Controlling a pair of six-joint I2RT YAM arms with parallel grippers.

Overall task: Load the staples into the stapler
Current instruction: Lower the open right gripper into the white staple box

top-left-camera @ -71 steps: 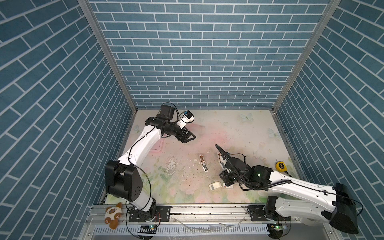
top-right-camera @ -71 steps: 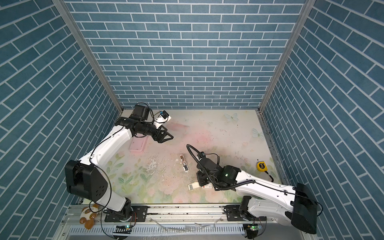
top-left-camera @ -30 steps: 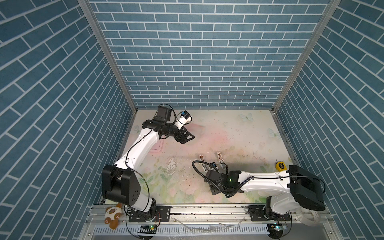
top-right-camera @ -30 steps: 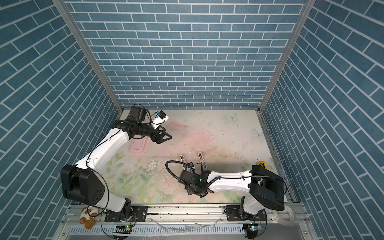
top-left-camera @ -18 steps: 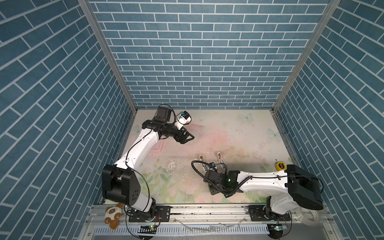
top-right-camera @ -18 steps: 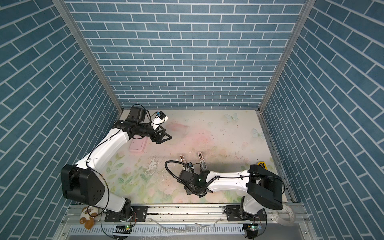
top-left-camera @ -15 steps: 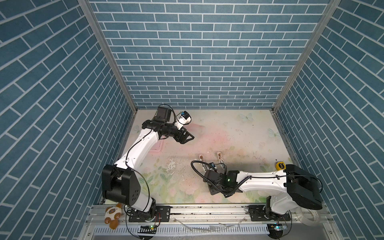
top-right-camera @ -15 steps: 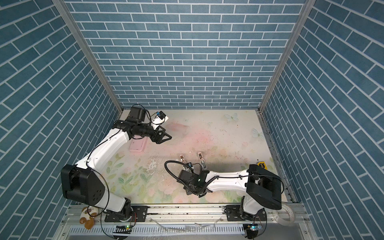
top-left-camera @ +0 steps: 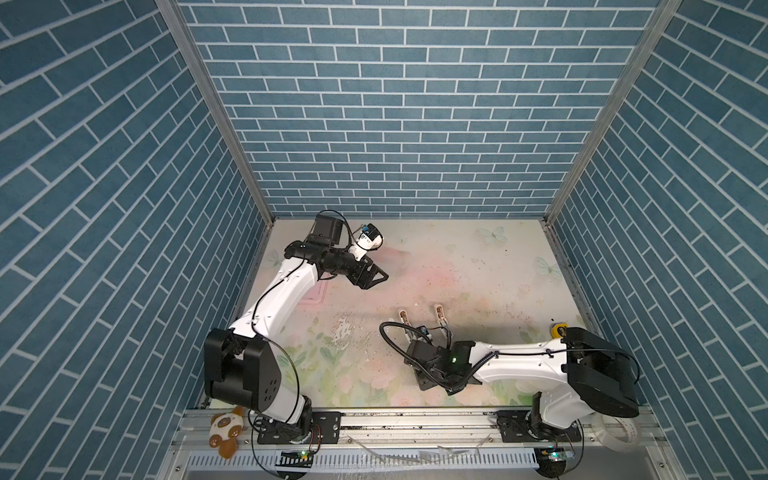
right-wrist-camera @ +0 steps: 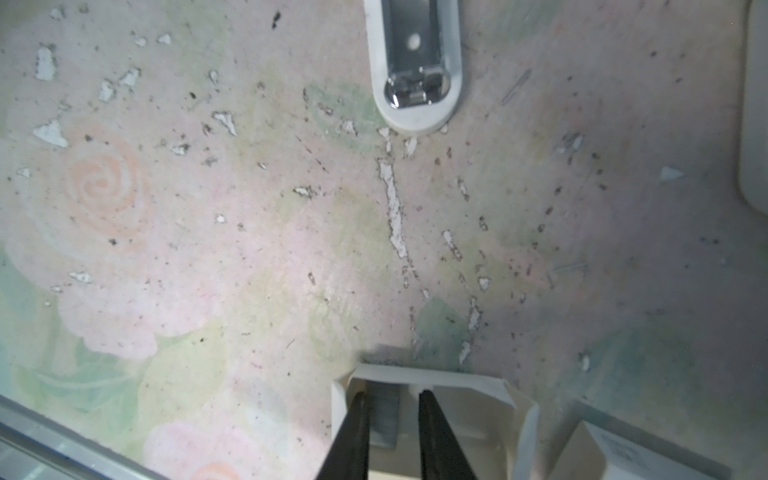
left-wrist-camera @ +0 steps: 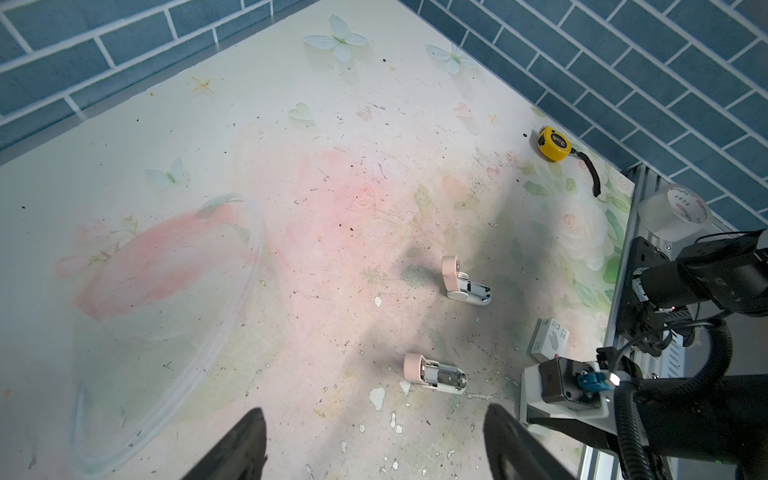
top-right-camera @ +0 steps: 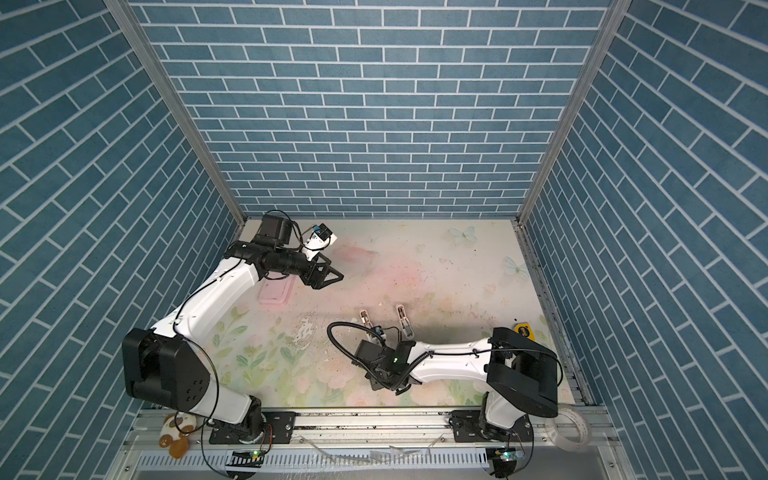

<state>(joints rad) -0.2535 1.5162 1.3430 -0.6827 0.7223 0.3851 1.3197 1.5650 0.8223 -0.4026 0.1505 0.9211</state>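
Note:
Two small pink-and-white staplers (top-left-camera: 404, 318) (top-left-camera: 439, 313) lie opened on the table mid-right, and both top views show them (top-right-camera: 365, 318) (top-right-camera: 402, 316). In the right wrist view, a grey strip of staples (right-wrist-camera: 384, 415) lies in a white cardboard tray (right-wrist-camera: 457, 376). My right gripper (right-wrist-camera: 392, 395) reaches into that tray, jaws narrowly apart astride the strip. A slit of white shows beside one finger. From above, my right wrist (top-left-camera: 428, 376) hides the tray. The sleeve (left-wrist-camera: 550, 338) lies next to it. My left gripper (top-left-camera: 372, 277) hovers open at the back left, empty.
A yellow tape measure (top-left-camera: 557, 330) lies by the right wall. A pink flat case (top-right-camera: 276, 295) sits under the left arm. The metal front rail (top-left-camera: 415, 415) runs close in front of the tray. A tape roll (top-right-camera: 569, 432) rests on it.
The right arm swung down and left from above the staplers to the tray near the front edge. Over the last second it has barely moved. The left arm is still.

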